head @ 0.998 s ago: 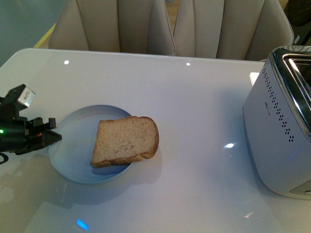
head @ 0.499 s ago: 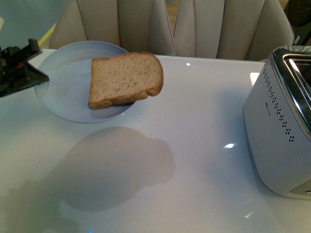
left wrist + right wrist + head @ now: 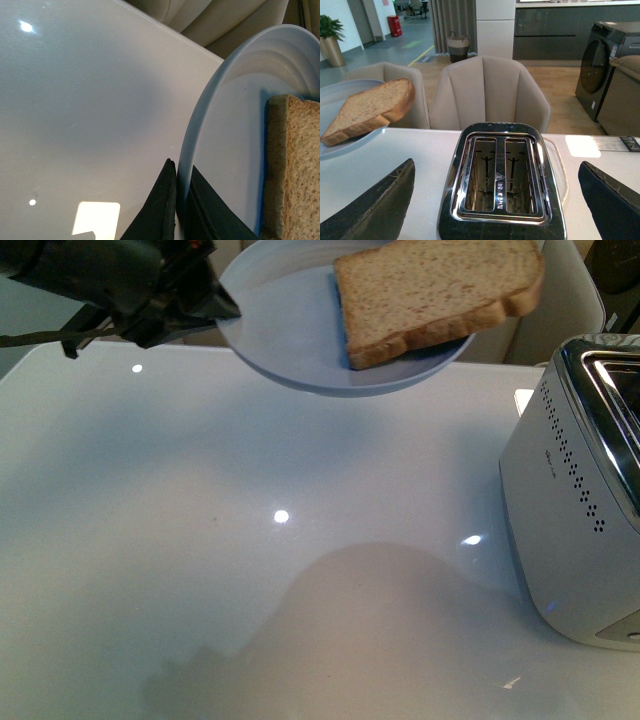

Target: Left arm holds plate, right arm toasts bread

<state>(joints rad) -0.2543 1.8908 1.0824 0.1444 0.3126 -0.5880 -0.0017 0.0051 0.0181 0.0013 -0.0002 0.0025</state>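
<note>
We see the left claw [image 3: 222,308] pinching the left rim of the plate [image 3: 290,335], with one dark finger pressed against each face of the rim. The plate is held in the air, well clear of the bench [image 3: 200,540], over its far middle part, and it throws a broad shadow [image 3: 380,630] on the white top nearer to us. The plate holds the bread [image 3: 435,290], a single tan slice that lies on the plate's right half, its crust reaching past the right rim toward the toaster [image 3: 585,490]. The toaster stands on the bench at the right, apart from the plate. From the right wrist view its two slots [image 3: 496,172] open upward, and only their wire guides show inside. The right claw [image 3: 496,165] hangs above the toaster with its fingers spread wide and nothing between them. Pale upholstered chairs [image 3: 490,95] stand beyond the far edge of the bench.
</note>
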